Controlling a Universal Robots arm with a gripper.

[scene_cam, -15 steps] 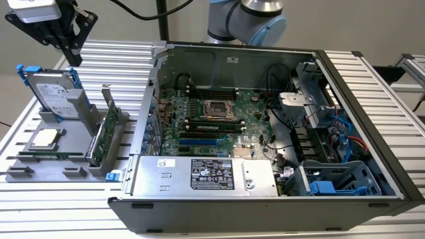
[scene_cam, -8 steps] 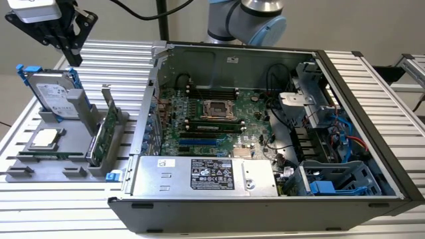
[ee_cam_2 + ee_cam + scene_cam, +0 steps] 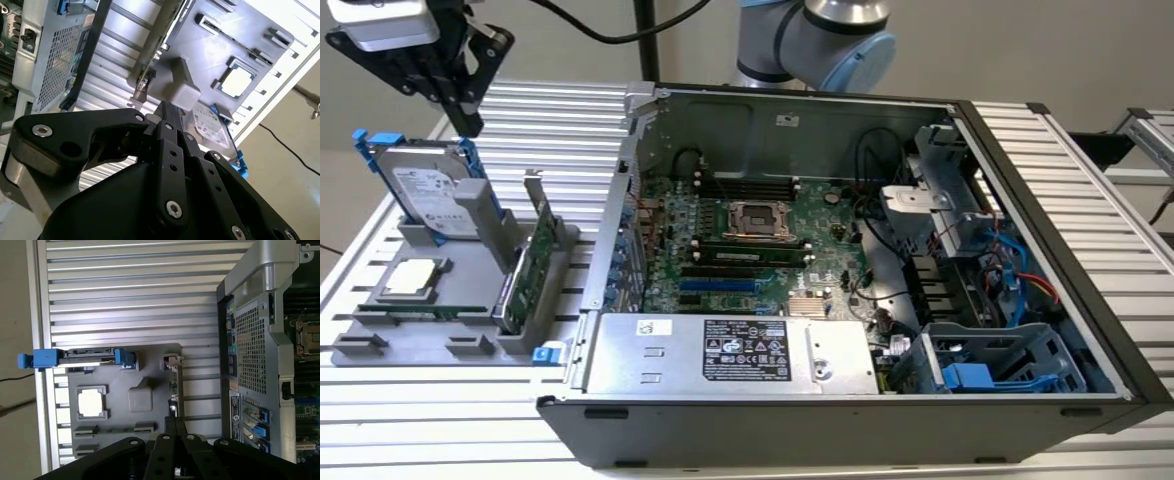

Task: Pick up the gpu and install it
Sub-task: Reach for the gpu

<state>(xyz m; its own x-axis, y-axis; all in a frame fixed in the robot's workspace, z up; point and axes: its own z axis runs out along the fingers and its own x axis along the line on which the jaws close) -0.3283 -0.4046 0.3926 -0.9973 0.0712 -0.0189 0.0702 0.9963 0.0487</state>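
Hand (image 3: 467,124) hovers closed above upright gpu (image 3: 526,266) in gray holder (image 3: 408,343).

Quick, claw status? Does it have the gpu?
Claw: closed, holding nothing. The gpu stands on edge in the grey holder, untouched.

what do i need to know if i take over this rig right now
Gripper: shut, holding nothing, hanging above the grey tray that sits beside the open computer case.
The gpu stands on edge in that tray, silver bracket upward, apart from the gripper. The hard drive stands in the same tray.
Done: nothing that shows on the gpu.
Left: the gpu is not yet gripped and not yet on the motherboard.
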